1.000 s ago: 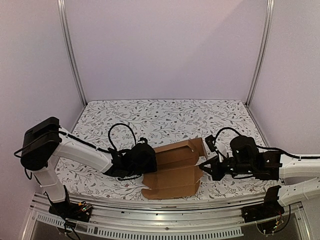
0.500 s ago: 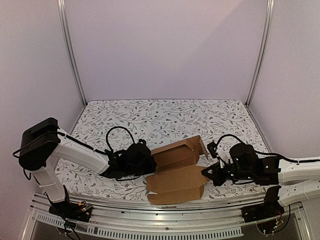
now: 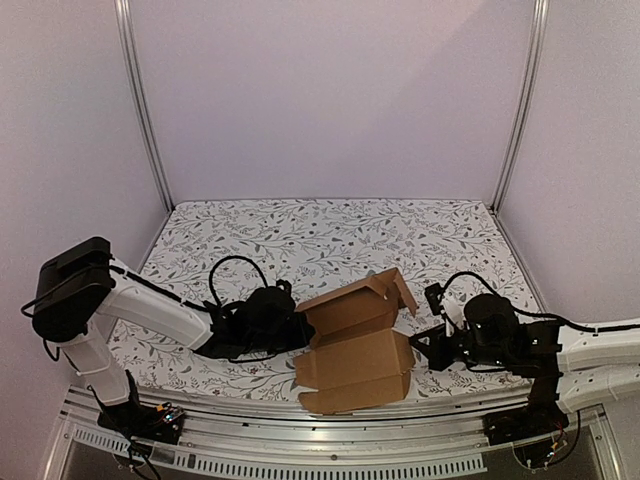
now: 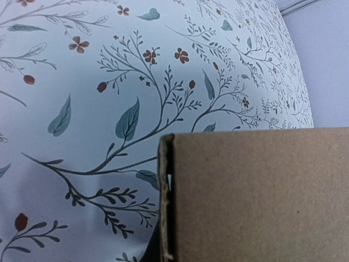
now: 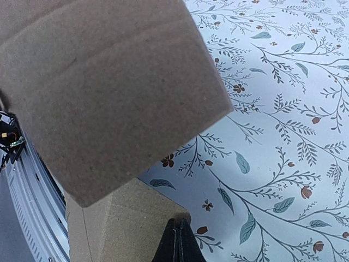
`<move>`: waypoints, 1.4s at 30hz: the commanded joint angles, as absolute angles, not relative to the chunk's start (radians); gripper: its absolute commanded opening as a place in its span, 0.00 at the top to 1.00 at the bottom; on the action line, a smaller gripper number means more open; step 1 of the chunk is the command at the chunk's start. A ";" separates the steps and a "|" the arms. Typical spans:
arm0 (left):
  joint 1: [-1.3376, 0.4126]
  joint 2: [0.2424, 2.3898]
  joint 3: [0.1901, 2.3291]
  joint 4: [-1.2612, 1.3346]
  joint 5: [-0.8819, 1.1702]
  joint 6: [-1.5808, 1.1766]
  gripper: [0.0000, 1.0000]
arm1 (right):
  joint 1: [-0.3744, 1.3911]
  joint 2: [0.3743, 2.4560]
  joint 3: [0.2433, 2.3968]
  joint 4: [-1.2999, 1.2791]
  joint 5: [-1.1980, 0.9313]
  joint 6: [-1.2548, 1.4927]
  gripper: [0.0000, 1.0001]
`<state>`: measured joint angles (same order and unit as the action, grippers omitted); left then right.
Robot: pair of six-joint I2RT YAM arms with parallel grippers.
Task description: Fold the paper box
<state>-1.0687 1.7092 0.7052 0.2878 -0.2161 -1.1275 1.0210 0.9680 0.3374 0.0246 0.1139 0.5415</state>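
A brown cardboard paper box [image 3: 352, 345], only partly folded, sits near the front edge of a worktop [image 3: 320, 235] covered in a white cloth printed with leaves and small flowers. It lies roughly midway between two white robot arms with black ends. Seen from above, its front part forms a low oblong shape facing forward. Its rear part rises at a tilt toward the back and ends in a notched flap at the upper right. The left pincer [image 3: 296, 328] reaches in from the left and meets the box's left edge. It is closed. In its own wrist camera a cardboard panel [image 4: 256, 196] fills the lower right and hides the fingers, so it cannot be told whether they pinch the board or merely rest against it. The right pincer [image 3: 418, 348] comes in from the right and touches the box's right end. Its wrist camera shows the two black fingertips [image 5: 175, 243] pressed fully together with nothing between them, their tip against the lower cardboard edge. A large tilted panel [image 5: 109, 87] looms above them. Pale lilac walls enclose the scene.
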 commanded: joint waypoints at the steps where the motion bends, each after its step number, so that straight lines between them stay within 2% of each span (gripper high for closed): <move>1: -1.058 1.670 0.698 0.325 -0.191 -1.119 1.00 | 1.024 0.917 0.350 0.016 0.112 0.538 1.00; 13: -1.058 1.629 0.730 0.227 -0.237 -0.997 1.00 | 1.025 0.746 0.519 -0.353 0.226 0.402 0.99; 18: -1.058 1.594 0.732 0.201 -0.254 -0.926 1.00 | 1.026 0.714 0.589 -0.443 0.252 0.340 0.94; 25: -1.057 1.569 0.744 0.202 -0.217 -0.818 1.00 | 1.024 0.749 0.664 -0.459 0.217 0.279 0.86; 30: -1.053 1.560 0.750 0.183 -0.198 -0.779 1.00 | 1.024 0.781 0.687 -0.406 0.100 0.243 0.81; 37: -1.049 1.554 0.746 0.180 -0.197 -0.767 1.00 | 1.023 0.818 0.686 -0.339 -0.081 0.232 0.82; 42: -1.048 1.555 0.745 0.190 -0.186 -0.763 1.00 | 1.024 0.847 0.686 -0.325 -0.110 0.236 0.82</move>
<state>-1.0626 1.5768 0.7322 0.1932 -0.2054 -0.7826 1.0210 0.8284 0.6647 -0.3550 -0.0433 0.2440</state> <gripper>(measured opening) 0.033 0.180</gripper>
